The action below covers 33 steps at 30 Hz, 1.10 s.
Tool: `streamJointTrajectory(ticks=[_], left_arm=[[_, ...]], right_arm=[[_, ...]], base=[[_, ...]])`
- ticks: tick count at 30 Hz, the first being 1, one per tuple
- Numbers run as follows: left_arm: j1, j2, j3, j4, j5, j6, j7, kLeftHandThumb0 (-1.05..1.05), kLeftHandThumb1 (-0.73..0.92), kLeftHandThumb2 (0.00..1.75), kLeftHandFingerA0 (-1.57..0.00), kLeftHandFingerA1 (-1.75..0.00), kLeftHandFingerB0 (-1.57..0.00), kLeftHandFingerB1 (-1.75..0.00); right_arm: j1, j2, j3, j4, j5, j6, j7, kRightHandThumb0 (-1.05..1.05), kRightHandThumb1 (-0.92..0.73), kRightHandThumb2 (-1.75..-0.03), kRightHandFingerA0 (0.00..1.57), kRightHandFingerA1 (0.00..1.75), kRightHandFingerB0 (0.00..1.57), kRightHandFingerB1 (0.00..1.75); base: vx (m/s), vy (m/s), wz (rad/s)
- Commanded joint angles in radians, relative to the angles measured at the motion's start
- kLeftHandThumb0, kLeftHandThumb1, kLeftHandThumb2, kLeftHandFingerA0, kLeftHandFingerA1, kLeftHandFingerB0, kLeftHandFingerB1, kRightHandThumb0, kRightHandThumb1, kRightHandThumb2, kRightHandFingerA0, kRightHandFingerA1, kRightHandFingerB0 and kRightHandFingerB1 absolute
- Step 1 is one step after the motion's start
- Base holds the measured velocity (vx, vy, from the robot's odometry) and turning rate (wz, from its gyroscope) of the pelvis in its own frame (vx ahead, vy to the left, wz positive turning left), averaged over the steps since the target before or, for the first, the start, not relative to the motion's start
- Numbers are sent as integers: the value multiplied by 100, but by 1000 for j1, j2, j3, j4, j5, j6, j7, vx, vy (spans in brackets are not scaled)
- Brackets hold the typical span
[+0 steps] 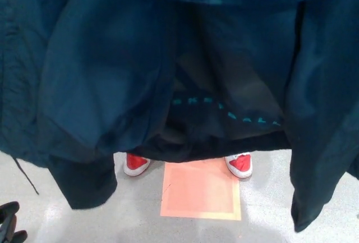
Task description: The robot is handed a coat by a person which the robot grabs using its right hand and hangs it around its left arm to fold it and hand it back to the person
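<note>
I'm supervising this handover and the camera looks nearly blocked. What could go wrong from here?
The coat fills almost the whole head view, so the robot may misjudge where to grab; only part of the right robot hand shows, at the top edge. The left robot hand sits low at the picture's corner, near a hanging sleeve and thin cord that could snag it. The person's red shoes stand close behind the coat, so a reach might bump the person.

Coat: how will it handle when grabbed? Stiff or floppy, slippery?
Likely floppy: the coat hangs in deep folds, with a sleeve dangling limp. Possibly slippery, since the fabric looks smooth. Probably light for its size, as the panels look thin.
</note>
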Motion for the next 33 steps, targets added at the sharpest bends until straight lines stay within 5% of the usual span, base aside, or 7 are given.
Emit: streamJointTrajectory(ticks=[1, 12, 14, 18, 19, 23, 33], left_arm=[[18, 8, -8, -7, -13, -5, -21, -65, 85, 65, -32, -38, -24, -34], [33, -7, 24, -16, -52, 0, -27, -64, 81, 64, -36, -40, -28, -35], [25, -9, 28, -9, -56, 17, -9, -62, 64, 101, -33, -55, -16, -45], [27, -13, 30, -9, -64, 12, -28, -61, 64, 102, -33, -55, -15, -45], [32, -12, 30, -11, -65, 5, -41, -66, 80, 64, -36, -40, -29, -35], [43, -11, 5, -19, -37, -20, -32, -70, 69, 103, -33, -53, -18, -44], [56, -18, -3, -54, -40, -49, -58, -67, 82, 66, -43, -42, -34, -36]], right_arm=[[51, 37, 20, 26, -134, -89, -1, -89, -59, -100, 0, 19, 9, 18], [107, 63, 18, 133, -287, -170, -136, -87, -54, -90, 7, 28, 11, 26], [106, 64, 42, 138, -338, -176, -152, -91, -61, -69, 8, 26, 13, 25], [166, 72, 25, 137, -385, -152, -298, -76, -67, -61, 100, 51, 73, 43], [198, 65, 7, 114, -395, -160, -374, -68, -77, -64, 114, 53, 50, 36], [305, 29, -68, 31, -409, -213, -611, -41, -92, -68, 83, 57, 47, 37], [355, 36, -207, 54, -424, -312, -1010, -35, -89, -67, 80, 85, 70, 62]], base=[[0, 0, 0], [0, 0, 0], [0, 0, 0], [0, 0, 0], [0, 0, 0], [0, 0, 0], [0, 0, 0]])
